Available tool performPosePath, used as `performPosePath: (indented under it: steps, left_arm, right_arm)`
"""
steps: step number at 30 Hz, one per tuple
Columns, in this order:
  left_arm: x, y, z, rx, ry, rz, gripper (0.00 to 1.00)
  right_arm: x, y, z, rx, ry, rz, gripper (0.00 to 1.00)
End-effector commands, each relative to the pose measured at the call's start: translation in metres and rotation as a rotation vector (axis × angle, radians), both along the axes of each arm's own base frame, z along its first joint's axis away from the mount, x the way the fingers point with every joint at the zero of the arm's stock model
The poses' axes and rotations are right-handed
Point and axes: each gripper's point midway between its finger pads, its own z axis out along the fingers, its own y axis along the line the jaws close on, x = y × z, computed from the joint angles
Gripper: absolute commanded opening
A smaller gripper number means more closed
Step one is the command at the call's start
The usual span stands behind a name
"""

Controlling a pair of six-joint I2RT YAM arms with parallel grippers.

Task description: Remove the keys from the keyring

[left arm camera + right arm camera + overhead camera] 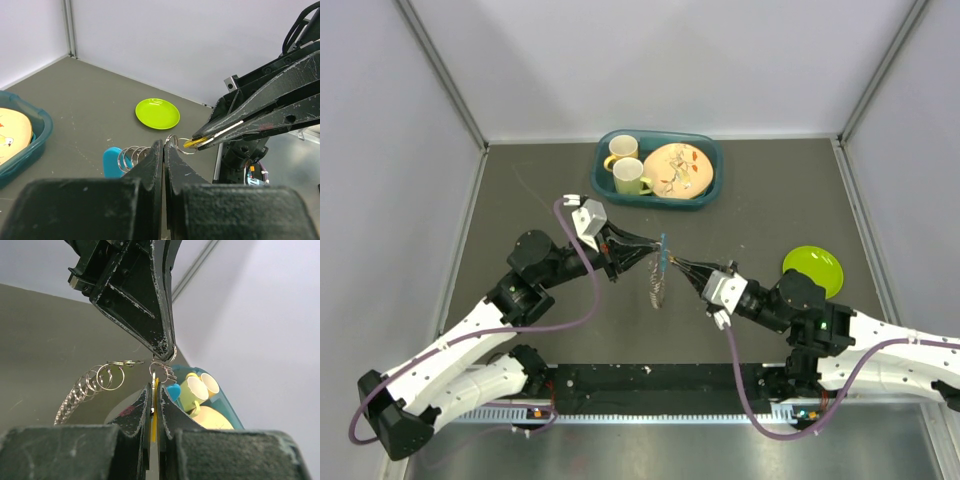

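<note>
Where the two arms meet above the middle of the table [520, 190], the left gripper [653, 245] is fully closed, its tips pinching the keyring [174, 141]. The right gripper [678, 264] is likewise closed, clamping the yellow key [192, 143] flat between its fingers, just right of the left tips. The teal key [112, 161] hangs beside the left fingers. A chain of rings [657, 286] dangles below both grippers. The blue tub [602, 180] lies farther back.
</note>
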Motion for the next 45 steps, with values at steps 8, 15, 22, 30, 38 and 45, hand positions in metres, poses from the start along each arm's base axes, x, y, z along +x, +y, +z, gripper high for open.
performPosePath:
  steps: [8, 15, 22, 30, 38, 45]
  left_arm:
    - [0.044, 0.035, 0.04, -0.084, -0.134, 0.297, 0.0]
    - [0.044, 0.035, 0.034, -0.055, -0.138, 0.3, 0.0]
    - [0.044, 0.037, 0.026, -0.019, -0.152, 0.308, 0.0]
    - [0.037, 0.029, 0.017, 0.018, -0.155, 0.244, 0.0]
    - [0.026, 0.023, 0.007, 0.061, -0.149, 0.171, 0.0]
    - [0.012, 0.017, 0.0, 0.081, -0.146, 0.087, 0.0]
  right_arm:
    - [-0.009, -0.005, 0.004, 0.012, -0.004, 0.032, 0.0]
    - [-0.006, -0.008, 0.008, 0.021, -0.016, 0.01, 0.0]
    - [-0.002, -0.013, 0.013, 0.029, -0.032, -0.023, 0.0]
    - [0.005, -0.02, 0.024, 0.034, -0.07, -0.072, 0.0]
    - [0.014, -0.028, 0.036, 0.04, -0.102, -0.137, 0.0]
    - [0.02, -0.027, 0.041, 0.044, -0.101, -0.167, 0.0]
